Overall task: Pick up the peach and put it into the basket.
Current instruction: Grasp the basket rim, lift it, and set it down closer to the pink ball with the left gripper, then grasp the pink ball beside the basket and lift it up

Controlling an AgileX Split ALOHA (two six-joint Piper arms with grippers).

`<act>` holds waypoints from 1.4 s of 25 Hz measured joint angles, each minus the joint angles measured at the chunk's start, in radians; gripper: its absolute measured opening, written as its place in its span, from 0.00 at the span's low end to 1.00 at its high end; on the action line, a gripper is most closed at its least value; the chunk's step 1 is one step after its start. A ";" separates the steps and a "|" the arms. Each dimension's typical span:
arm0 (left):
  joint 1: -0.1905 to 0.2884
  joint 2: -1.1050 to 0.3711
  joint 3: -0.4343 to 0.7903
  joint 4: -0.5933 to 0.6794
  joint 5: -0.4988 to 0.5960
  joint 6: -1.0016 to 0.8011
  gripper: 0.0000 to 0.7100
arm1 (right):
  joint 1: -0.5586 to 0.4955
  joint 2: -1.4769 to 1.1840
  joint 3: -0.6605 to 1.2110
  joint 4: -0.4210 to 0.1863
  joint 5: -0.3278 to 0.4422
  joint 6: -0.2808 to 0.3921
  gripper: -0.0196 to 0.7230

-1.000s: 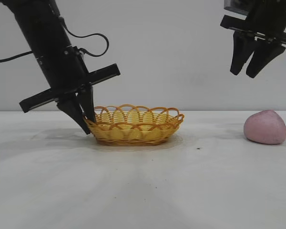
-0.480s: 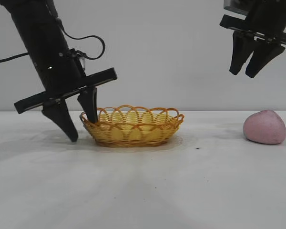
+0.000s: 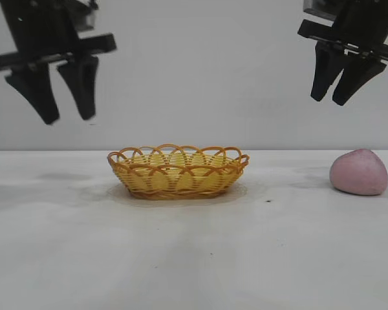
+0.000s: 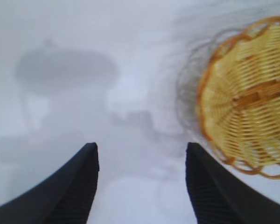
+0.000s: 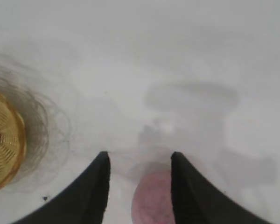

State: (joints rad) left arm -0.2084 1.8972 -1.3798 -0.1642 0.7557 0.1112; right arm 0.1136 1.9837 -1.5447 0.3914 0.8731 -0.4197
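The pink peach (image 3: 359,172) lies on the white table at the right. It also shows in the right wrist view (image 5: 154,198), far below, between my right fingers. The wicker basket (image 3: 178,170) stands at the table's middle and is empty; its rim shows in the left wrist view (image 4: 252,98) and in the right wrist view (image 5: 7,140). My right gripper (image 3: 332,98) hangs open and empty high above the peach, a little to its left. My left gripper (image 3: 68,118) hangs open and empty high up, left of the basket.
The white table (image 3: 194,258) runs the full width with a plain grey wall behind. A small dark speck (image 3: 268,201) lies on the table between the basket and the peach.
My left gripper has let go of the basket's left rim and risen high, tilting upright. The basket has stayed in place. The right gripper and peach have not moved.
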 joint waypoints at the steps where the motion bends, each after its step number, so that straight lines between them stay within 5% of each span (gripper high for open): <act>1: 0.025 0.000 0.000 0.001 0.000 0.023 0.52 | 0.000 0.000 0.000 0.000 0.000 0.000 0.38; 8: 0.200 -0.025 0.007 0.030 0.040 0.118 0.52 | 0.000 0.000 0.000 0.004 0.000 -0.002 0.38; 11: 0.209 -0.126 0.080 0.033 0.005 0.127 0.52 | 0.000 0.000 0.000 0.006 0.000 -0.002 0.38; 15: 0.209 -0.353 0.327 0.033 -0.123 0.129 0.52 | 0.000 0.000 0.000 0.008 0.000 -0.002 0.38; 21: 0.209 -0.858 0.672 0.057 -0.198 0.131 0.52 | 0.000 0.000 0.000 0.024 -0.002 -0.004 0.38; 25: 0.209 -1.179 0.742 0.112 -0.043 0.108 0.52 | 0.000 0.000 0.000 0.029 -0.003 -0.008 0.38; 35: 0.209 -1.720 0.834 0.158 0.374 0.038 0.52 | 0.000 0.000 0.000 0.034 -0.003 -0.012 0.38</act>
State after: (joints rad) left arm 0.0007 0.1770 -0.5454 -0.0066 1.1299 0.1492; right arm 0.1136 1.9837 -1.5447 0.4249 0.8699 -0.4313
